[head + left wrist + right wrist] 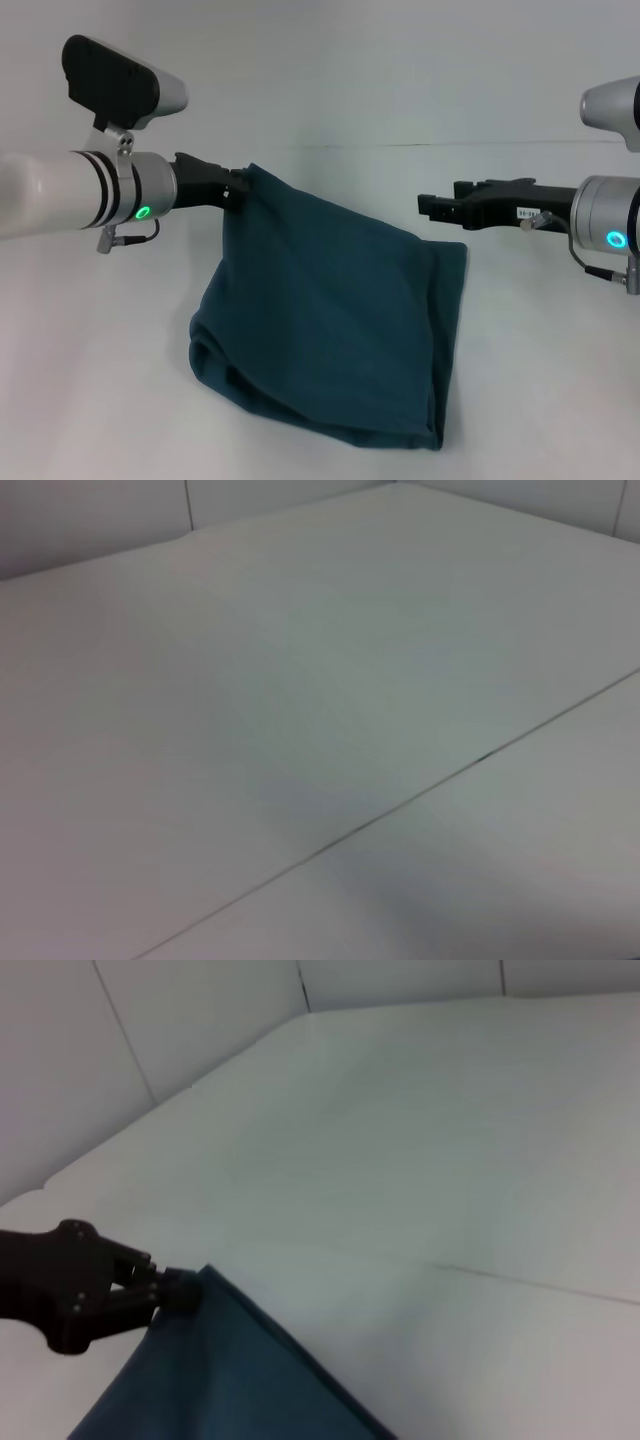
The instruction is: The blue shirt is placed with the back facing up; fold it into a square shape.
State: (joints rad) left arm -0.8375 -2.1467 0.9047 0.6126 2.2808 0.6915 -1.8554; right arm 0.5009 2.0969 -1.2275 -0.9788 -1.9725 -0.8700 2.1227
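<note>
Left gripper (pixel 238 186), in the upper left of the head frame, is pinched on one corner of the dark teal-blue soft cotton shirt (pixel 330 320). I judge that grip keeps the corner raised so the cloth can be carried over into a fold. It drapes down to a mostly smooth folded panel at lower centre. My right gripper (pixel 428 209), mid-right, holds nothing; I cannot tell whether it is spread. Beneath lies a plain white table (pixel 90 400), with pale panelled walls (pixel 180 1030) behind.
</note>
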